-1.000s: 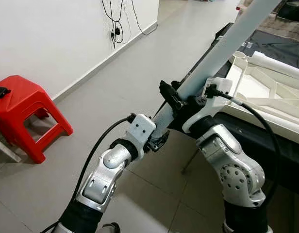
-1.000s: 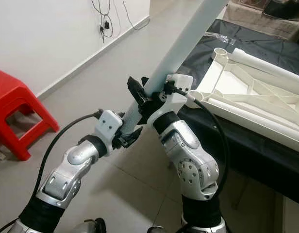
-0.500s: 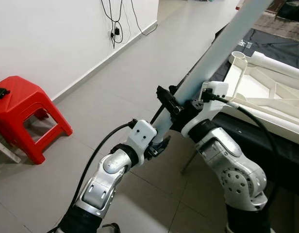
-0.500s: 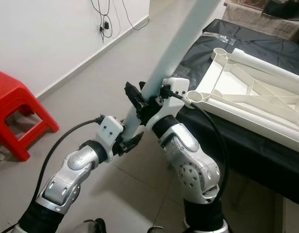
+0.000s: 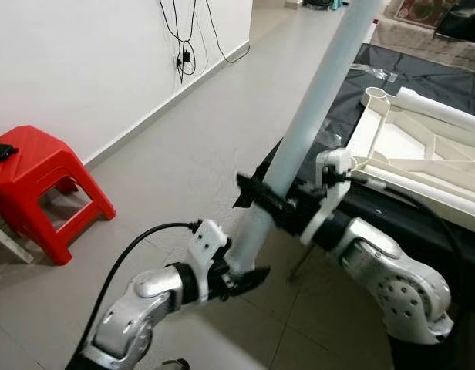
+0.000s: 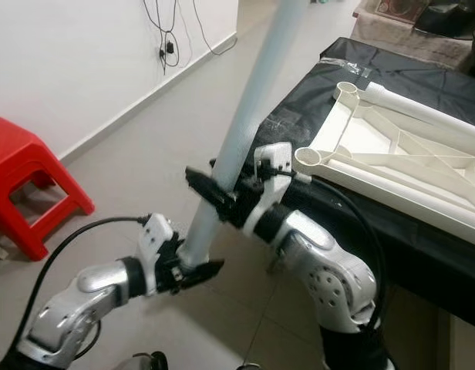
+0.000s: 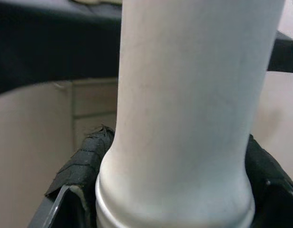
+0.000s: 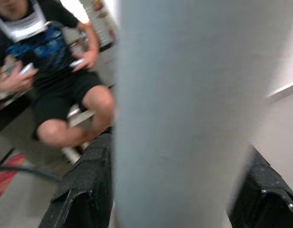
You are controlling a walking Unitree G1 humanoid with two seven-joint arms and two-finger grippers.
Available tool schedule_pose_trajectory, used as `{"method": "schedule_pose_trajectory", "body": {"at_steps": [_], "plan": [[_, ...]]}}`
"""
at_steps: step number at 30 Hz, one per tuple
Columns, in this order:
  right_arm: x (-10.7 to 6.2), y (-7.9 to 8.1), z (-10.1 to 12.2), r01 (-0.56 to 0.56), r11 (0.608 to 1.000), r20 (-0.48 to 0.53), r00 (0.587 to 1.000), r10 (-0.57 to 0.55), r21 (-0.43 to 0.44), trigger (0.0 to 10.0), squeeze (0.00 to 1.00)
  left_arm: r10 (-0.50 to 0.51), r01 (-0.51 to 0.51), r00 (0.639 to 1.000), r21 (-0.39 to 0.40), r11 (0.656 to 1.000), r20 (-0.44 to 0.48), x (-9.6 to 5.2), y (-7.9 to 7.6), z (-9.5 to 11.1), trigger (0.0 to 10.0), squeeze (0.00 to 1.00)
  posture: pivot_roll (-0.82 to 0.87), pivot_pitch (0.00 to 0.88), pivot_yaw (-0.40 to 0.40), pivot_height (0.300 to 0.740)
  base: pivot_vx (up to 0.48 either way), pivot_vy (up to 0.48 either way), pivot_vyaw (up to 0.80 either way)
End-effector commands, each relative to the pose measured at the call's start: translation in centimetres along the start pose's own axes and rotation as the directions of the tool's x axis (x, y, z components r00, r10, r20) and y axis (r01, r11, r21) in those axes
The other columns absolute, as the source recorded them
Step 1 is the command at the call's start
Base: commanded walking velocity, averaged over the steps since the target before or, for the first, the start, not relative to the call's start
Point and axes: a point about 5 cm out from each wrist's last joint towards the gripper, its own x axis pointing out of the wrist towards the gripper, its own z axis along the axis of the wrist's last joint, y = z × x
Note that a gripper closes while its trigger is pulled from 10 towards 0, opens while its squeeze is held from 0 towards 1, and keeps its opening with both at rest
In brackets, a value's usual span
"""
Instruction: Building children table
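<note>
A long pale table leg (image 5: 314, 108) rises steeply in front of me, held in both grippers. My left gripper (image 5: 241, 277) is shut on its lower end, where the left wrist view shows the leg (image 7: 184, 118) pressed between the black fingers (image 7: 82, 161). Higher up the shaft, my right gripper (image 5: 268, 202) is shut on it, with the leg (image 8: 184, 118) between its fingers (image 8: 84, 185). The white tabletop (image 5: 422, 146) lies upside down on a black-covered table to my right, its corner socket (image 6: 347, 89) facing up.
A red plastic stool (image 5: 37, 181) stands on the tiled floor at left, by the white wall with hanging cables (image 5: 183, 38). The black-covered table (image 6: 338, 65) bounds the right side. A seated person (image 8: 46, 61) appears in the right wrist view.
The leg has swung from a slant to nearly upright. My left gripper has dropped lower and nearer to me with the leg's bottom end; the right arm has lowered too.
</note>
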Motion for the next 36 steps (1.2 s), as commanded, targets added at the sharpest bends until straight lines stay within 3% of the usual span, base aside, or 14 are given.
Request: {"method": "schedule_pose_trajectory", "body": {"at_steps": [1, 17, 18, 19, 20, 22, 23, 36], "plan": [[-0.2, 0.8, -0.2, -0.068, 0.998, -0.026, 0.997, 0.068, 0.003, 10.0, 0.0, -0.071, 0.071, 0.997, -0.009, 0.997, 0.002, -0.1, -0.9, 0.1, 10.0, 0.0, 0.04, 0.128, -0.059, 0.74, 0.0, 0.0, 0.0], [-0.7, 1.9, -0.9, -0.173, 0.984, -0.089, 0.98, 0.177, 0.046, 10.0, 0.0, -0.152, 0.15, 0.988, -0.055, 0.987, -0.036, -0.9, -1.5, -0.2, 10.0, 0.0, 0.04, 0.139, -0.059, 0.74, 0.0, 0.0, 0.0], [-0.7, 2.0, -1.0, -0.181, 0.982, -0.09, 0.979, 0.185, 0.051, 8.7, 0.0, -0.153, 0.151, 0.988, -0.056, 0.987, -0.034, -0.9, -1.5, -0.1, 10.0, 0.0, 0.04, 0.141, -0.057, 0.74, 0.0, 0.0, 0.0], [-0.7, 2.0, -1.0, -0.181, 0.982, -0.09, 0.979, 0.185, 0.051, 8.7, 0.0, -0.153, 0.151, 0.988, -0.056, 0.987, -0.034, -0.9, -1.5, -0.1, 10.0, 0.0, 0.04, 0.141, -0.057, 0.74, 0.0, 0.0, 0.0], [-0.7, 2.1, -1.0, -0.187, 0.981, -0.089, 0.978, 0.191, 0.056, 2.9, 0.0, -0.155, 0.153, 0.987, -0.058, 0.987, -0.033, -0.9, -1.5, -0.1, 10.0, 0.0, 0.04, 0.141, -0.057, 0.74, 0.0, 0.0, 0.0], [-0.7, 2.1, -1.0, -0.191, 0.98, -0.088, 0.977, 0.195, 0.06, 2.9, 0.0, -0.156, 0.153, 0.987, -0.058, 0.986, -0.033, -0.9, -1.6, -0.1, 10.0, 0.0, 0.04, 0.141, -0.057, 0.74, 0.0, 0.0, 0.0], [-0.7, 2.2, -1.1, -0.195, 0.978, -0.085, 0.976, 0.201, 0.07, 0.0, 0.0, -0.161, 0.158, 0.986, -0.063, 0.985, -0.034, -0.9, -1.6, -0.1, 10.0, 0.0, 0.04, 0.146, -0.057, 0.74, 0.0, 0.0, 0.0], [-0.8, 2.1, -0.8, -0.191, 0.979, -0.07, 0.978, 0.196, 0.077, 0.0, 0.0, -0.132, 0.126, 0.99, -0.109, 0.986, -0.051, -0.7, -1.7, -0.4, 10.0, 0.0, 0.04, 0.149, -0.059, 0.74, 0.0, 0.0, 0.0]]}}
